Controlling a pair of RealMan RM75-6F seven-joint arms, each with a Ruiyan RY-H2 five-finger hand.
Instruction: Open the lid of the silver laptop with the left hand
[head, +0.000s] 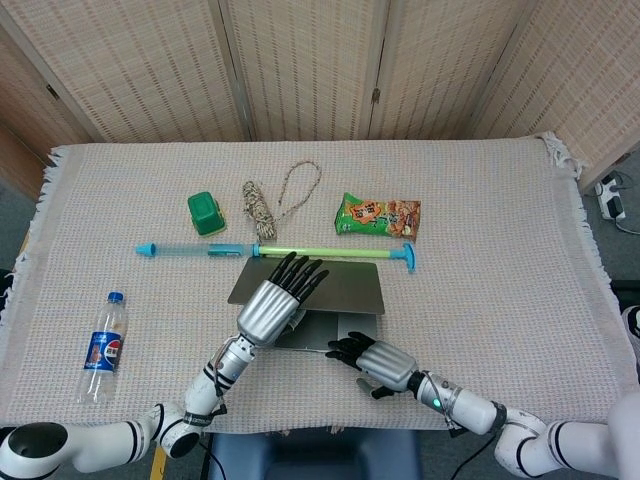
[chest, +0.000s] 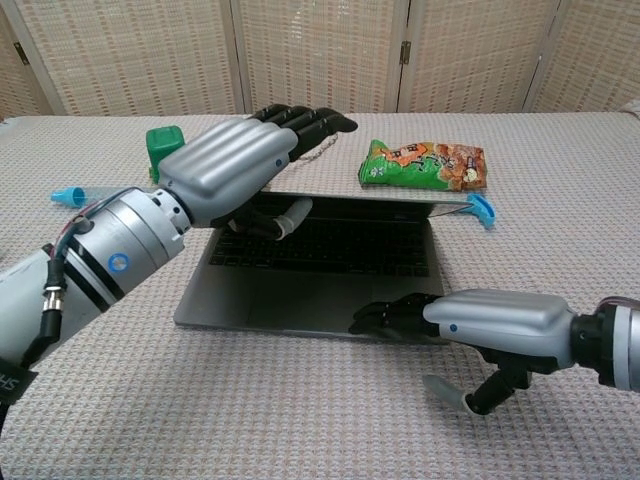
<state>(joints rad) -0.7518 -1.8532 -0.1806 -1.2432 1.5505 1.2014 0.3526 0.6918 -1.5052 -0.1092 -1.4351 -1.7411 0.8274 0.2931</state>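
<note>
If you push faster, the laptop (chest: 320, 265) may skid: your left robot hand (chest: 240, 165) pushes its lid up with the thumb, the right robot hand (chest: 480, 320) lies flat on the base, holding nothing.

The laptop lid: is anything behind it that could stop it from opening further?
Possibly. The left hand holds the lid up, and the long blue and green stick lies on the cloth just behind its far edge. It lies flat and low, so it probably won't block the lid.
</note>
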